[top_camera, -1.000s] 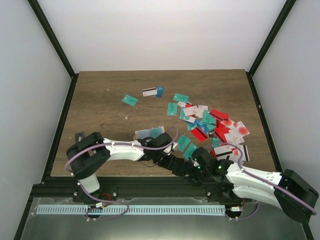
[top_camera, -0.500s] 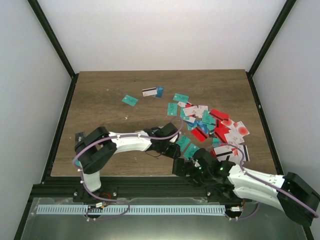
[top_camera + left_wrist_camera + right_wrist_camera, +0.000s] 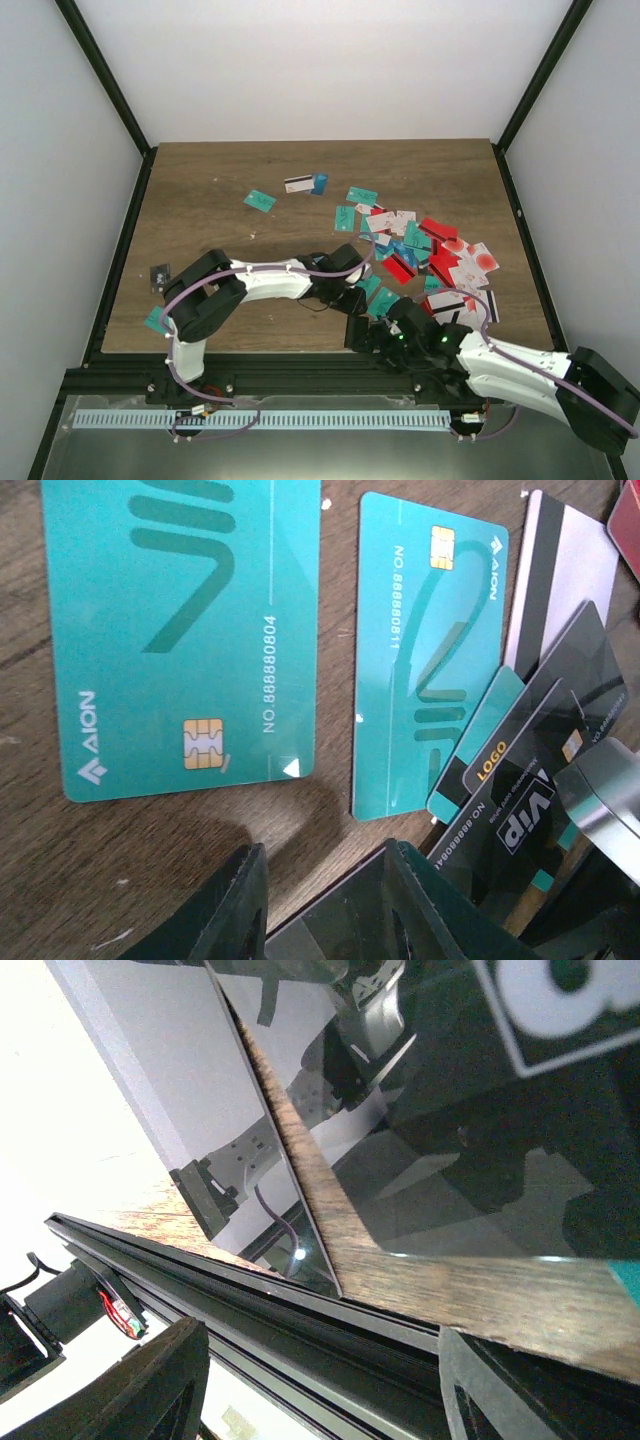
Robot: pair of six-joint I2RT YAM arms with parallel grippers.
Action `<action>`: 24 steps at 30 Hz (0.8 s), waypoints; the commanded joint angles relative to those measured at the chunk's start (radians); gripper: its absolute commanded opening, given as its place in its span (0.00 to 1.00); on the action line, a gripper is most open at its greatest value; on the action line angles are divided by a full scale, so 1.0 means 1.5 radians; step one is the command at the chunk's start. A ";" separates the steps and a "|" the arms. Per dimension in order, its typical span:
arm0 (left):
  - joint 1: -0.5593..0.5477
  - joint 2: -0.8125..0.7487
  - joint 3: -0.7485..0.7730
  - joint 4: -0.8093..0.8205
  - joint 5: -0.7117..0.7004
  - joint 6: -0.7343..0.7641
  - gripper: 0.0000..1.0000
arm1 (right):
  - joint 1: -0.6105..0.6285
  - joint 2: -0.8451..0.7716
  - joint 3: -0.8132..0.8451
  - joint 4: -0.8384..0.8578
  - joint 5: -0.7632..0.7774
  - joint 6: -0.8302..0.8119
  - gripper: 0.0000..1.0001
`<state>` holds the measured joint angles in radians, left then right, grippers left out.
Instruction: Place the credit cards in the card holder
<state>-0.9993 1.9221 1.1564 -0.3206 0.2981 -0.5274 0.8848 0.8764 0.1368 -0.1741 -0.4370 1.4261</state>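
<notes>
Hovering low at the near edge of the scattered credit cards point(image 3: 420, 250), the left gripper point(image 3: 350, 297) is looking the farther of the two from above, the right gripper point(image 3: 368, 335) lying just in front of it; the card holder is showing nowhere. The left wrist camera is showing its fingers point(image 3: 240, 910) spread apart, a teal card point(image 3: 180, 640) lying flat just ahead, long axis pointing away from them. The right wrist camera is filling with a glossy black card point(image 3: 480, 1110); whether that gripper is clamping it, I cannot tell.

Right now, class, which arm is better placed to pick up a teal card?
Left, probably. The left gripper, fingers apart, is right beside two teal cards lying flat; the right gripper sits back by the near edge of the table.
</notes>
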 commanded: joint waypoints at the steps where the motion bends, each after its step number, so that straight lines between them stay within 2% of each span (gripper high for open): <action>1: -0.004 0.006 -0.038 0.003 0.031 0.005 0.34 | -0.006 0.004 -0.028 -0.008 0.067 -0.009 0.65; 11: -0.030 -0.042 -0.144 0.060 0.048 -0.040 0.34 | -0.027 0.018 -0.064 0.073 0.066 -0.016 0.61; 19: -0.036 -0.043 -0.143 0.069 0.052 -0.050 0.34 | -0.050 0.067 -0.069 0.118 0.058 -0.041 0.55; 24: -0.037 -0.035 -0.139 0.067 0.057 -0.049 0.34 | -0.058 0.091 -0.066 0.132 0.052 -0.056 0.48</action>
<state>-1.0416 1.8290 0.9684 -0.1532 0.3836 -0.5957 0.8406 0.9653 0.0822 0.0364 -0.5091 1.3544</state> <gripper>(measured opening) 0.342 0.501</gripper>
